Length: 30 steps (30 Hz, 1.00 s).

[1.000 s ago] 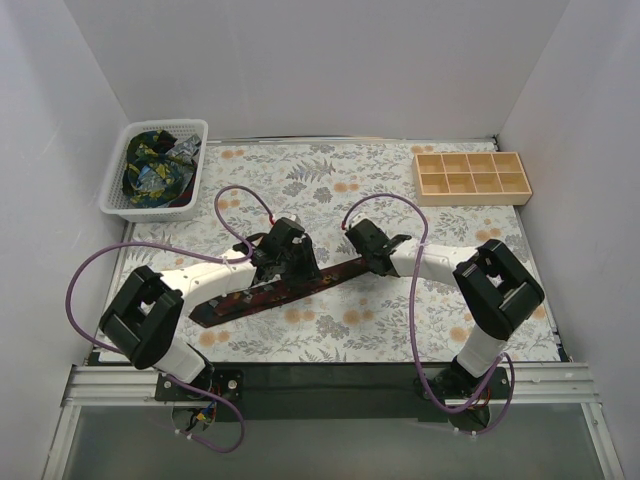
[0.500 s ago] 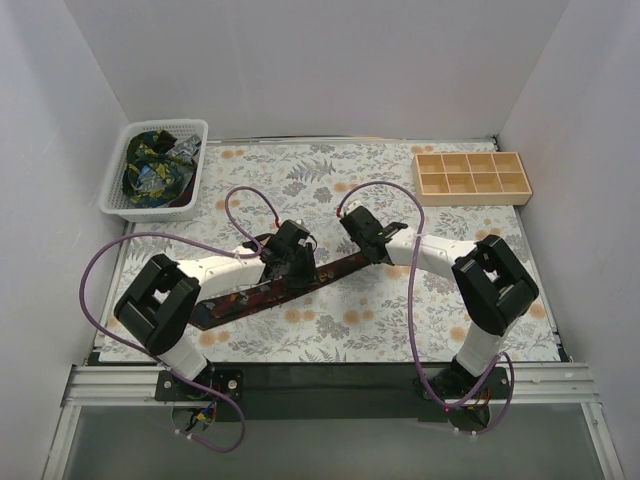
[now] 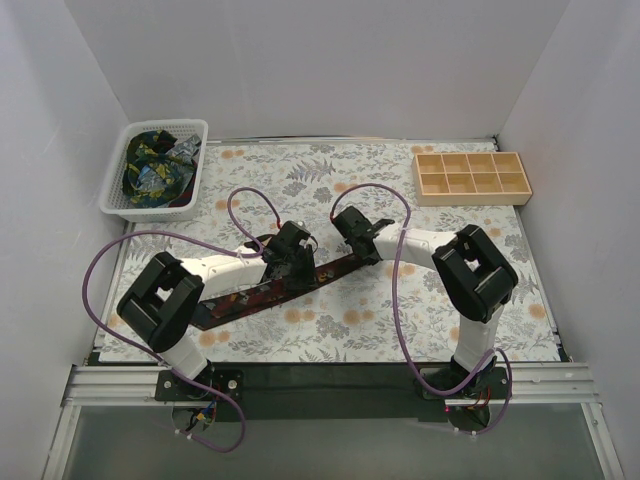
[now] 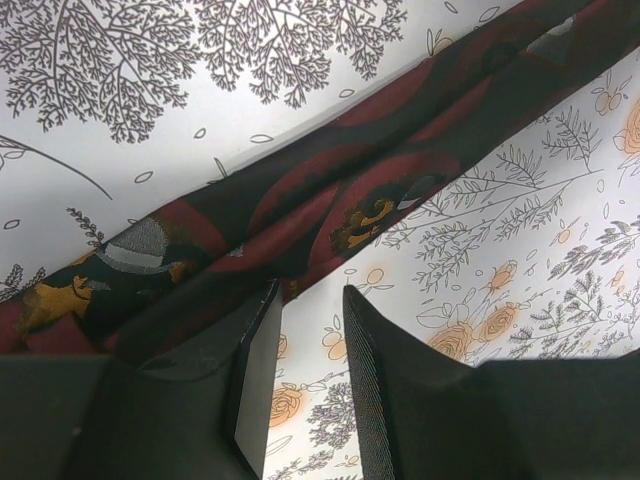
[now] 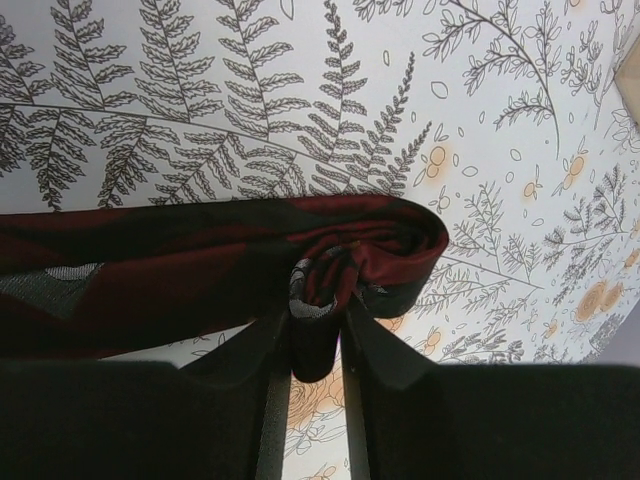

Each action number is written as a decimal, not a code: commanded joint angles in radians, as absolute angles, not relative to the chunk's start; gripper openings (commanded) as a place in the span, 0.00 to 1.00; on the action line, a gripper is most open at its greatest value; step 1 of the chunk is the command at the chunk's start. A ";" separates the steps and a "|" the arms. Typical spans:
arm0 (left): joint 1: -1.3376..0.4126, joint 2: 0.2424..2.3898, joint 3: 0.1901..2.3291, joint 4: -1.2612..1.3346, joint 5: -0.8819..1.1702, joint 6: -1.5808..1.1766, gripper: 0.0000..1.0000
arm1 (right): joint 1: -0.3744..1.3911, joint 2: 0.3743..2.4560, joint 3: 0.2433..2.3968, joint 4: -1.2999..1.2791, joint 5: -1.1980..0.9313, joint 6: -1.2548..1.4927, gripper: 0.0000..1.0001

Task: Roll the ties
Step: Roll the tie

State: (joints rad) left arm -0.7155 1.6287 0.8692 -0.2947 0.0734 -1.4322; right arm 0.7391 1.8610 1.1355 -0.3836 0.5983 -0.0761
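Top external view: a long, narrow maroon fabric necktie with dark and pale patterning (image 3: 250, 298) was laid diagonally across a white floral-printed tablecloth (image 3: 400, 320). The left gripper (image 3: 292, 268) was lowered over the necktie's middle, and the right gripper (image 3: 362, 245) was placed at its far end. A white plastic mesh basket (image 3: 167, 124) at the far left was filled with crumpled dark printed ties (image 3: 150, 172). A shallow wooden tray with compartments (image 3: 472, 199) was set at the far right.

Left wrist view: the left gripper (image 4: 310, 295) was seen narrowly parted. Only tablecloth (image 4: 520, 260) was visible in the gap. Its tips were placed at the edge of the necktie (image 4: 330, 190).

Right wrist view: the right gripper (image 5: 315, 335) was pinched closed on the necktie (image 5: 180, 270), whose end was curled into a small coil above the fingers (image 5: 385, 350).
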 commanded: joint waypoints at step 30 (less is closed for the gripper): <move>-0.712 1.525 0.928 -0.296 0.106 -1.447 0.40 | 0.680 1.744 1.252 -0.471 0.285 -0.035 0.47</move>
